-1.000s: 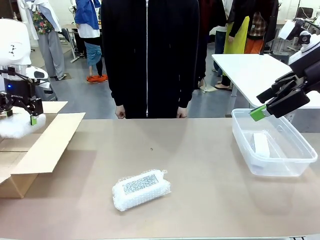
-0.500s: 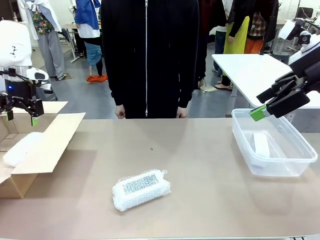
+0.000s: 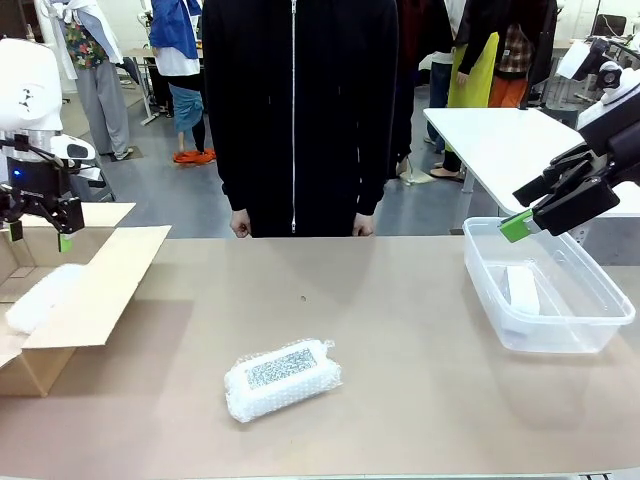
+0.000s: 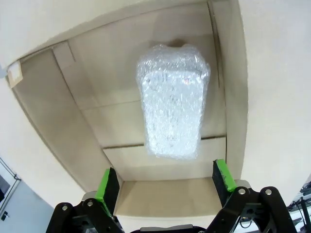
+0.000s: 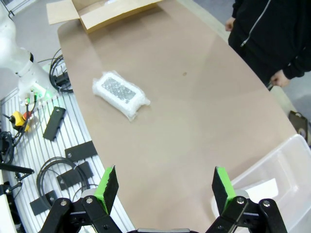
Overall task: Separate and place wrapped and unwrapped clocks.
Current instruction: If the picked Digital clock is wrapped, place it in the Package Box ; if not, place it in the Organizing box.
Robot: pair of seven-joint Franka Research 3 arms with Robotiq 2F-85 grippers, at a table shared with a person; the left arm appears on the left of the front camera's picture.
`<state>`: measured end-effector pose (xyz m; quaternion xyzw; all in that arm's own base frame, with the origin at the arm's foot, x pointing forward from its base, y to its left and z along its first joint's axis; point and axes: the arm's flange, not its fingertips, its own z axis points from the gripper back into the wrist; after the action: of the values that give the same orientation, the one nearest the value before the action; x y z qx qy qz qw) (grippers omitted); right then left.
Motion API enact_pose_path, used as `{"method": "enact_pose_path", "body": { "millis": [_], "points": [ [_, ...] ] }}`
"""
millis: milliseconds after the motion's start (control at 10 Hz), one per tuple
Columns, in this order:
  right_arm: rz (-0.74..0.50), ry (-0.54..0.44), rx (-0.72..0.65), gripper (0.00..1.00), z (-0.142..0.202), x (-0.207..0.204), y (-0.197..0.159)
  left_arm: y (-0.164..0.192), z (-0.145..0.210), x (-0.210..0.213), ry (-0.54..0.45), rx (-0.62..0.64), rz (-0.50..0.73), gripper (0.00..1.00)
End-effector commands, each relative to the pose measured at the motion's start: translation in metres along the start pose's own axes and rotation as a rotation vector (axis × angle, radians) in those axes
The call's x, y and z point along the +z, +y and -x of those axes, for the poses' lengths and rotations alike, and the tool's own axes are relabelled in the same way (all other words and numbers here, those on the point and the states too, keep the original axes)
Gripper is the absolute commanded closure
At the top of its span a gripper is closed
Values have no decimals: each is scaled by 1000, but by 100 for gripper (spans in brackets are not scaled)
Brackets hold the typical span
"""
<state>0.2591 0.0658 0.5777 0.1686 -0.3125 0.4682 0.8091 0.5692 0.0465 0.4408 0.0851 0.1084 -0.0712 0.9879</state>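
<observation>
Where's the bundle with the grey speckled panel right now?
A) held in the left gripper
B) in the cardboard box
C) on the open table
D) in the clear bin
C: the speckled bundle lies on the open table, between the box and the bin, touching neither.

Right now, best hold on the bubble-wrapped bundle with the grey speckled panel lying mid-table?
Come straight down and pinch the bubble-wrapped bundle with the grey speckled panel across its short width at mid-length. It lies flat on the brown table with both long sides free, so the pinch should probably be squared to its slant.
</observation>
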Motion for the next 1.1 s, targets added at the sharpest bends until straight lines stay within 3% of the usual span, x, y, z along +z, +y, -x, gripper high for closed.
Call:
{"method": "enact_pose_path", "body": {
  "millis": [0, 300, 600, 1000],
  "points": [
    [-32, -14, -9, 0, -1, -2, 0, 20, 28, 31, 31, -16, 35, 0],
    [-32, -14, -9, 0, -1, -2, 0, 39, 75, 87, -83, -14, 151, 0],
    [-32, -14, -9, 0, -1, -2, 0, 47, 103, 116, -76, -25, 275, 0],
    [-32, -14, -9, 0, -1, -2, 0, 36, 127, 132, -158, -21, 285, 0]
  ]
}}
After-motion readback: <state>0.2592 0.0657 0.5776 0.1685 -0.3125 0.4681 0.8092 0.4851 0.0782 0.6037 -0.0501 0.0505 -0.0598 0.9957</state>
